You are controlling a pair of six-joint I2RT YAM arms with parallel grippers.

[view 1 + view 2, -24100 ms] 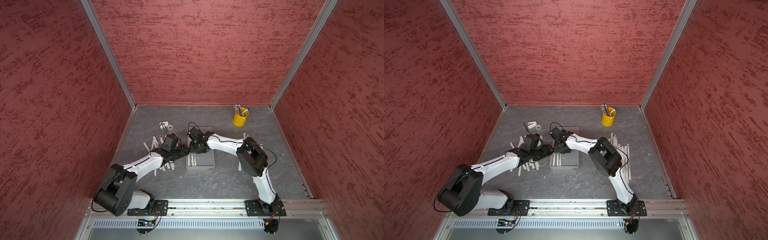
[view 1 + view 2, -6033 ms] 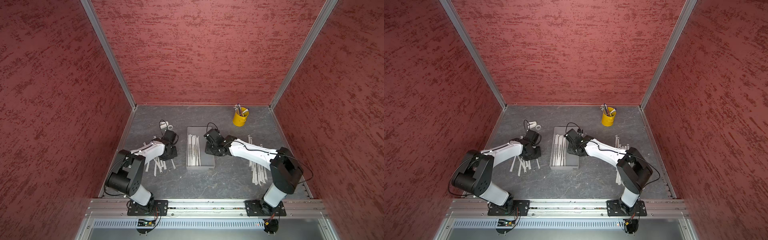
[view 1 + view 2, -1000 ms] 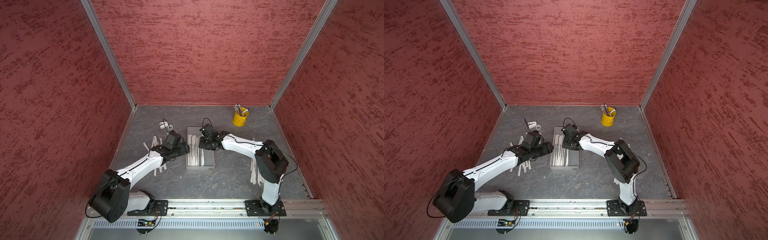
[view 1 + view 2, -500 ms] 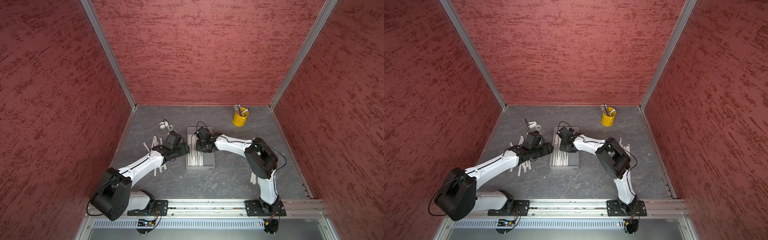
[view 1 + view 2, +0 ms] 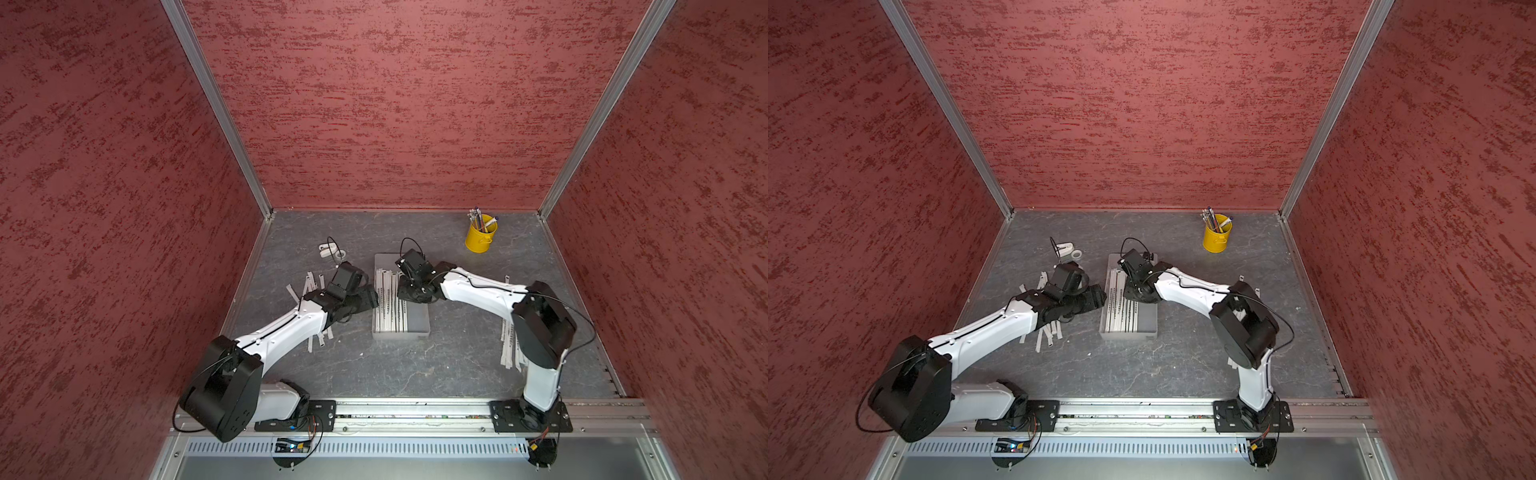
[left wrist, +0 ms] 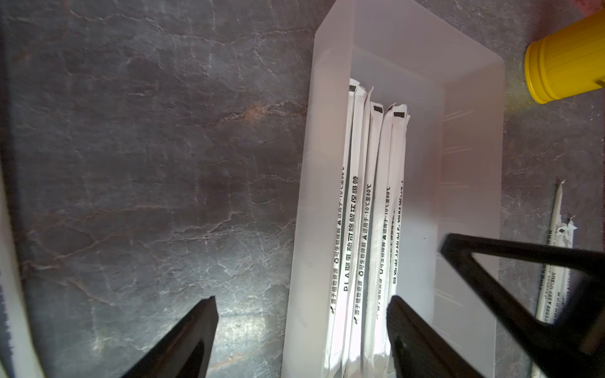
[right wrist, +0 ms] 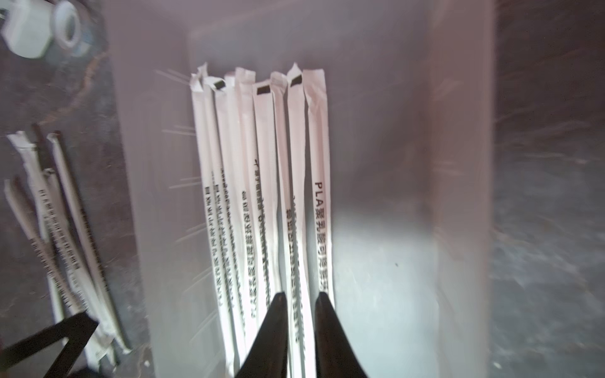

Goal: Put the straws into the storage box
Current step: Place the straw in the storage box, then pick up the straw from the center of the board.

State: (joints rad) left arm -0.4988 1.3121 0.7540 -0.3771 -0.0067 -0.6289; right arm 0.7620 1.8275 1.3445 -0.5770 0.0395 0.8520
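Observation:
The storage box (image 5: 422,328) (image 5: 1152,324) is a shallow translucent tray mid-table, with several white printed straws (image 5: 390,307) (image 5: 1121,311) lying lengthwise along its left side. My right gripper (image 7: 299,296) hangs low over those straws (image 7: 262,196), open by a narrow gap, and one straw lies in line with that gap. My left gripper (image 6: 301,301) is wide open and holds nothing. It straddles the box's left wall (image 6: 311,196), one finger outside and one over the straws (image 6: 366,212). In both top views the grippers (image 5: 368,297) (image 5: 405,293) face each other across the box.
Loose straws (image 5: 309,282) (image 7: 59,212) lie left of the box, partly under my left arm, and another pile (image 5: 509,345) lies under my right arm. A yellow cup of pens (image 5: 480,239) (image 6: 566,62) stands back right. A white stapler and a small roll of tape sit back left.
My right gripper's jaws have parted slightly over the straws in the box. Its arm shifted a little. The left arm and its open gripper have stayed where they were.

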